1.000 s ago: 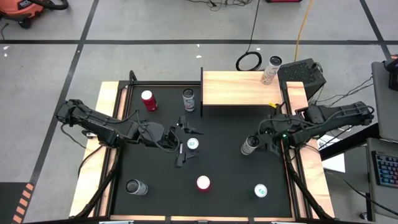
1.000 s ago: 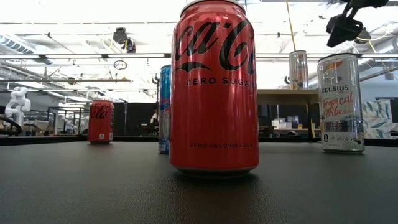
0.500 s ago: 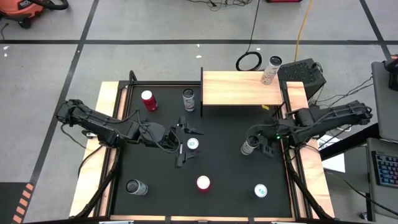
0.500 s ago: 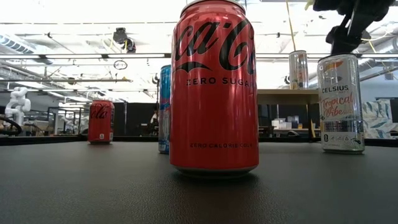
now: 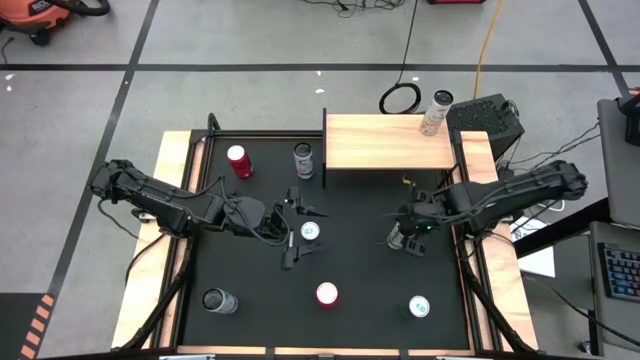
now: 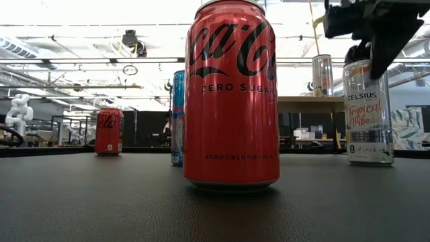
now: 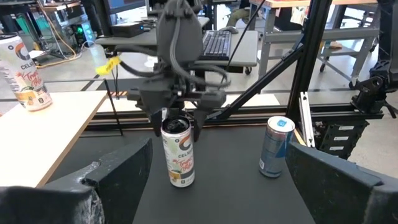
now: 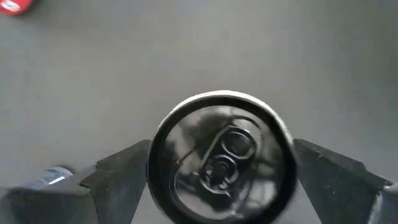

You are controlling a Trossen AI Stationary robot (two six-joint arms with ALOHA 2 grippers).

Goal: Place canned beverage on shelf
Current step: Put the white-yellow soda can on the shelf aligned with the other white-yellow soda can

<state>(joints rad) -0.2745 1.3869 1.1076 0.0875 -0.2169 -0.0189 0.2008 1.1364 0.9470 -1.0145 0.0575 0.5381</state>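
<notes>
A Celsius can (image 5: 400, 237) stands upright on the black table, right of middle; it also shows in the low view (image 6: 366, 114) and the left wrist view (image 7: 179, 158). My right gripper (image 5: 405, 230) is open above it, pointing down. One finger stands on each side of the can's top (image 8: 221, 165) and I see no touch. The pale-wood shelf (image 5: 390, 142) stands at the table's far edge, and another Celsius can (image 5: 437, 112) stands on its far right corner. My left gripper (image 5: 298, 230) waits open near the table's middle, by a blue-topped can (image 5: 310, 232).
More upright cans stand about: a red can (image 5: 327, 294) near the front, a blue-topped one (image 5: 419, 306) at the front right, a dark-topped one (image 5: 218, 300) at the front left, a red one (image 5: 238, 160) and a dark-topped one (image 5: 303, 160) at the back.
My right gripper has moved from near the table's right edge toward the left and come down over the Celsius can, so its fingers now stand on either side of the can's top. The can has stayed in place.
</notes>
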